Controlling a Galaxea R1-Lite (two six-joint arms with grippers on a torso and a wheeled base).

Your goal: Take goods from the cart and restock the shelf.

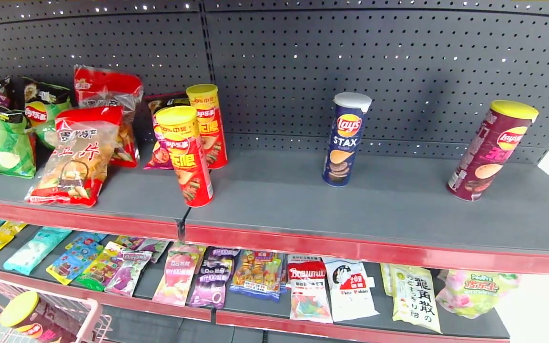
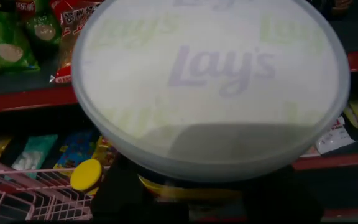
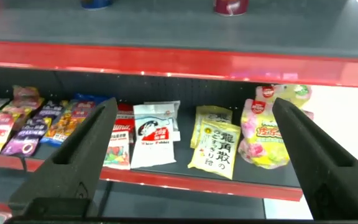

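Observation:
A chip can with a white lid (image 2: 210, 81) stands right before the left wrist camera, and my left gripper (image 2: 194, 194) is shut on it below the lid. The pink cart (image 1: 88, 312) sits at the lower left, with a yellow-lidded maroon can (image 1: 22, 315) lying inside. On the grey upper shelf (image 1: 398, 205) stand two red cans (image 1: 186, 157), a blue can with a white lid (image 1: 345, 139) and a tilted maroon can (image 1: 491, 150). My right gripper (image 3: 194, 109) is open with nothing between its fingers, facing the lower shelf.
Chip bags (image 1: 76, 159) crowd the left end of the upper shelf. Candy and snack packets (image 1: 308, 286) lie in a row on the lower shelf. Free shelf room lies between the red cans, the blue can and the maroon can. A perforated back panel (image 1: 398, 71) closes the shelf behind.

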